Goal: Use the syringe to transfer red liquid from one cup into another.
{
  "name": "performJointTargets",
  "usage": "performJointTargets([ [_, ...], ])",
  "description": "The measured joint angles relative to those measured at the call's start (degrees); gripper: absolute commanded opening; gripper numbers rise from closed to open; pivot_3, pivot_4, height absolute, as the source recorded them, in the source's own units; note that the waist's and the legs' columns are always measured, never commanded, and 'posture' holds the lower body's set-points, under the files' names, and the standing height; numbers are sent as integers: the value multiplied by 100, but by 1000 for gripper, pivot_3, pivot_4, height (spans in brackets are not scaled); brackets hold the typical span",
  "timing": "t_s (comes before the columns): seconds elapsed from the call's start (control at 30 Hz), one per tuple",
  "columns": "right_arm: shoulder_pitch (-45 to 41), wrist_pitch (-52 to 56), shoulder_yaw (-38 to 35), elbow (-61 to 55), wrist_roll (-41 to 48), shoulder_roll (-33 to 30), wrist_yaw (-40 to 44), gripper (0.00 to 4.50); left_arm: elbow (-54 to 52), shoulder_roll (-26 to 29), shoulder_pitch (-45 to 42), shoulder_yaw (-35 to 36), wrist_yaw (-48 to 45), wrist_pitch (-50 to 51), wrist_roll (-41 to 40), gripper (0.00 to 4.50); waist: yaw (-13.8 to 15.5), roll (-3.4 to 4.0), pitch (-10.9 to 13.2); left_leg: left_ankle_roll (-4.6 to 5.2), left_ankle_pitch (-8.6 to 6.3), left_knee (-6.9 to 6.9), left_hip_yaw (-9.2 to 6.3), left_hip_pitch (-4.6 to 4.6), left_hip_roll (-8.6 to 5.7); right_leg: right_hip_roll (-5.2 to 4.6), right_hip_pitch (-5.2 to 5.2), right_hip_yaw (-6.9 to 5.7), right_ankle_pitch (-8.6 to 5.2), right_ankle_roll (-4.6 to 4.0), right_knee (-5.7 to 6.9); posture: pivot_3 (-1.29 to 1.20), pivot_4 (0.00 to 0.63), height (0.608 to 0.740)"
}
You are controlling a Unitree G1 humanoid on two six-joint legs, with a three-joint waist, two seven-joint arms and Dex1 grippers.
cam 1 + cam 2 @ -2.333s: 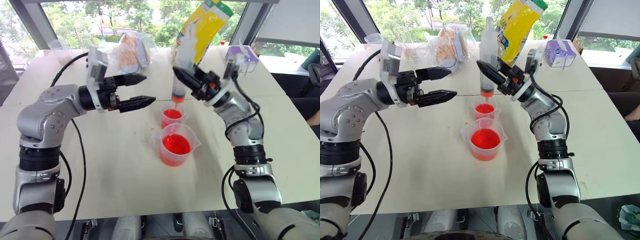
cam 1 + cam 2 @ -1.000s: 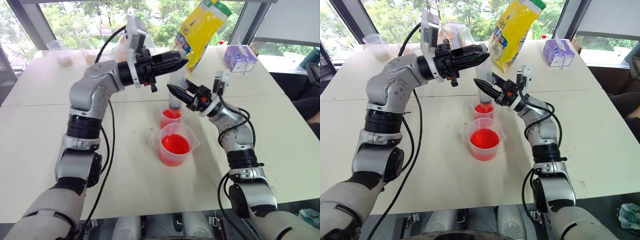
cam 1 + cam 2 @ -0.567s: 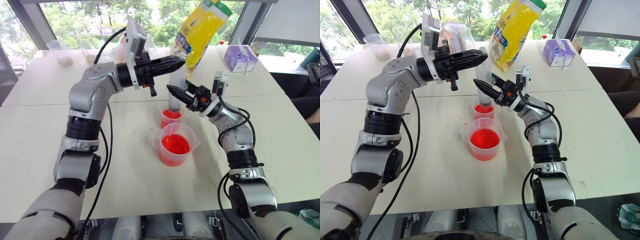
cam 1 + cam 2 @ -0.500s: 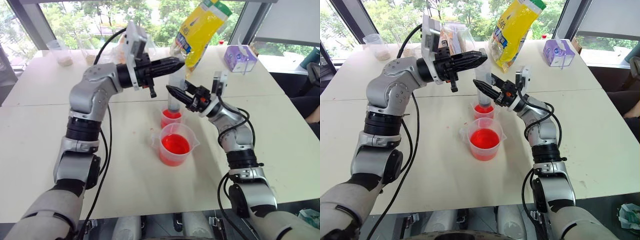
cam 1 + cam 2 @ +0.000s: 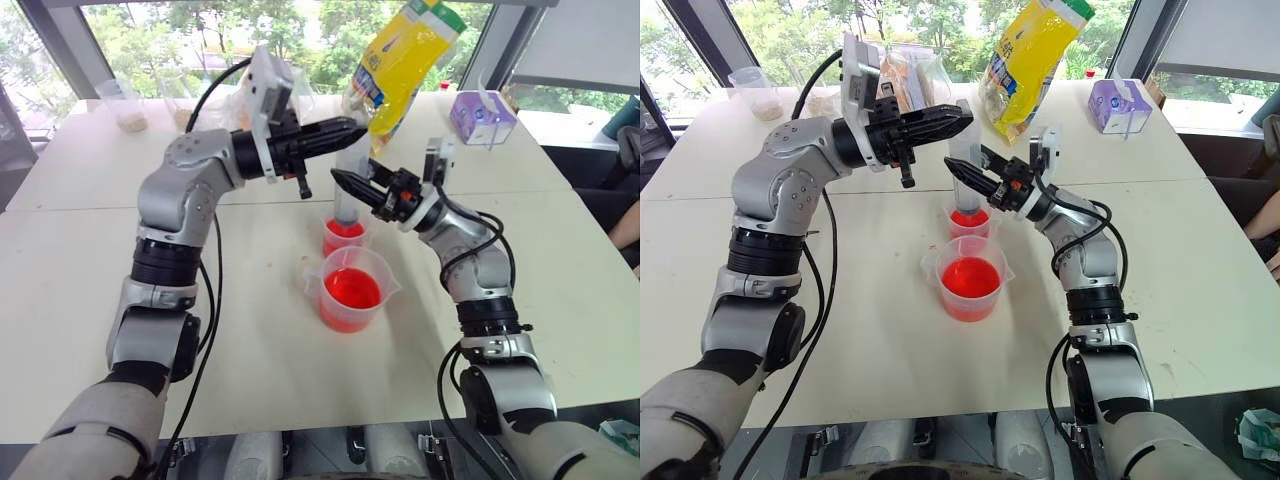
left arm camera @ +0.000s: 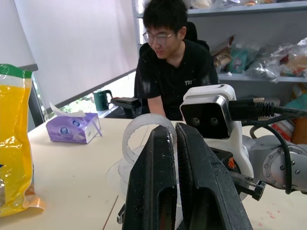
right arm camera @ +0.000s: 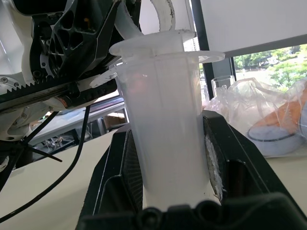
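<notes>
While the right gripper (image 5: 352, 186) pinches the syringe (image 5: 964, 165) barrel upright, tip down in the small cup (image 5: 341, 238) behind the handled beaker (image 5: 351, 291) of red liquid (image 5: 351, 290), the left gripper (image 5: 345, 126), fingers pressed together, sits on the plunger ring (image 6: 144, 136). For a clean discharge, press straight down along the barrel, slowly, and keep the tip inside the rim.

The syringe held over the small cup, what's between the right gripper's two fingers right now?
The syringe's clear barrel. In the right wrist view it stands upright between the right gripper's two black fingers, which are clamped against its sides, with nothing else between them.
</notes>
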Motion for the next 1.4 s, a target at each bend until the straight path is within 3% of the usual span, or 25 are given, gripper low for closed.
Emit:
performJointTargets([
  [0.13, 0, 63, -105, -74, 25, 0, -128, 1366, 55, -7, -86, 42, 28, 231, -78, 1817, 2, 0, 0, 0, 0, 0, 0, -1, 0, 0, 0, 0, 0, 0, 0, 0, 150, 740],
  [0.3, 0, 160, -175, -172, 175, 58, -248, 1366, 129, -9, -240, 84, 56, 264, -154, 4402, 1, 0, 0, 0, 0, 0, 0, -1, 0, 0, -1, 0, 0, 0, 0, 0, 150, 740],
  [0.6, -1, 203, -83, -435, 332, 129, -124, 1366, 2, 697, -383, 745, 323, 657, -517, 4489, -21, 2, 1, -1, 0, -4, 0, -1, 5, 3, -7, 0, 0, 0, 4, 0, 150, 740],
  [0.87, -112, 599, -205, -454, 586, 95, -425, 1366, -743, 1170, 410, 885, 316, 1166, -874, 4489, -2, 2, 1, -2, 1, -3, 0, -3, 1, -5, -6, 1, 0, 0, 4, 0, 150, 740],
  [1.03, -744, 1969, -872, -1088, 1500, -576, -1312, 1366, -1223, 1253, 1068, 894, 484, 1400, -1013, 4489, 23, 7, 5, -2, 1, -3, -6, -9, 2, -10, -11, -2, 0, -2, 2, 0, 150, 740],
  [1.17, -949, 3682, -1565, -1359, 2610, -1369, -2296, 1366, -1549, 1279, 1303, 896, 574, 1467, -1128, 4489, 23, 6, 4, 1, -1, -4, -4, -9, 1, -15, -6, 0, 0, -3, -4, 0, 150, 740],
  [1.4, -85, 6528, -2077, -1290, 3827, -2926, -3023, 1366, -1879, 1385, 1828, 902, 678, 1532, -1227, 4489, 7, 6, 4, 6, -4, -6, 1, -8, 2, -11, -7, 4, -1, -4, -6, 0, 150, 740],
])
